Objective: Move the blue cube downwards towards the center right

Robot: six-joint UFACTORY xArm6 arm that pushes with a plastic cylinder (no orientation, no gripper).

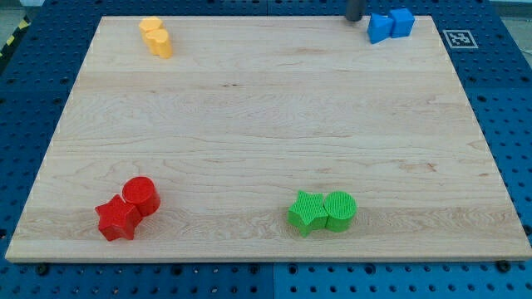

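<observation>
The blue cube (pixel 403 22) sits at the view's top right corner of the wooden board (pixel 266 133). A second blue block (pixel 380 29) of irregular shape touches its left side. My tip (pixel 354 18) is at the view's top edge, just left of the two blue blocks and a little apart from them. Only the rod's lower end shows.
Two yellow blocks (pixel 156 36) sit together at the top left. A red cylinder (pixel 141 195) and a red star-like block (pixel 117 219) sit at the bottom left. A green star-like block (pixel 307 212) and a green cylinder (pixel 339 209) sit at the bottom middle right.
</observation>
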